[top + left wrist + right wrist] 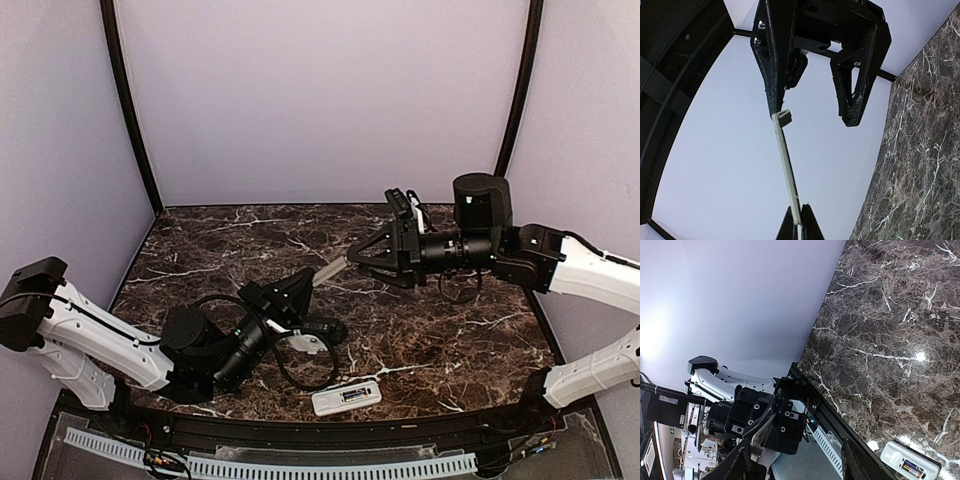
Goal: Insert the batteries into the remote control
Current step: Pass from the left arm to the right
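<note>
A: where's the remote control [346, 397]?
B: flat on the table [450, 340], close to the front edge, roughly between the two arm bases, back side up

A: batteries [912, 469]?
B: in the open recess on the remote's back, best seen from the right wrist view. orange and dark. can't tell how many from here

A: left claw [797, 226]?
B: up off the table, further in than the remote. tips pinched tight on one end of a thin flat grey piece [785, 165], which sticks straight out from the tips toward the right arm

A: right claw [352, 256]?
B: beyond that, mid-table, also in the air, facing the left one. fingers [855, 95] spread wide, gripping nothing. far end of the grey piece sits right at the tip of one finger and looks to be touching it. other finger is well clear of it

A: either claw near the remote?
B: both well apart from it, remote lies nearer the front edge than either
</note>
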Robot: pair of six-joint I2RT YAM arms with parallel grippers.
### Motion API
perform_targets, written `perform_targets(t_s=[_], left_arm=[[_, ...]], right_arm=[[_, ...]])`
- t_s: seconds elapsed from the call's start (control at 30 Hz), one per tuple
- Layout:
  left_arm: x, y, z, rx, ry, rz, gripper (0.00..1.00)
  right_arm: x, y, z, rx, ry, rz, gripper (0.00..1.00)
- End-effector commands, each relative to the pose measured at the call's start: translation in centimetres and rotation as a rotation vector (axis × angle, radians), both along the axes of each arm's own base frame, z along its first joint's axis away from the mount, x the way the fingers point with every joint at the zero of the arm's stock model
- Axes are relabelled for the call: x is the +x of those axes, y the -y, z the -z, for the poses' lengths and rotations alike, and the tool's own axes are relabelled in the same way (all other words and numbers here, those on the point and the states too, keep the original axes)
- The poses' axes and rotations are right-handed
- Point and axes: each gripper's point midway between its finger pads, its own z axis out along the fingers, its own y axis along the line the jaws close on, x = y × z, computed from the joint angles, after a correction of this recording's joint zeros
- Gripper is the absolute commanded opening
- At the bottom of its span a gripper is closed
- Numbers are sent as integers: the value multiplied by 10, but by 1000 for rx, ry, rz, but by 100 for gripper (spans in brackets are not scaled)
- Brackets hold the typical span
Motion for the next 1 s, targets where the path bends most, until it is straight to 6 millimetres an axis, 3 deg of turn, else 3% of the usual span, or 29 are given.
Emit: perform_targets(t_s=[0.0, 0.73, 0.9, 0.97], left_arm=[[-4, 5, -15, -38, 26, 17, 0], [-2, -11, -31, -126, 25, -16, 0], [-1, -7, -32, -116, 34, -20, 0], [-1, -5, -35, -119, 44, -24, 0]], right_arm=[[-7, -4, -23, 56, 51, -41, 59], [6, 18, -33, 42, 68, 88, 62], [6, 11, -25, 28, 28, 71, 61], [6, 6, -22, 20, 18, 50, 56]])
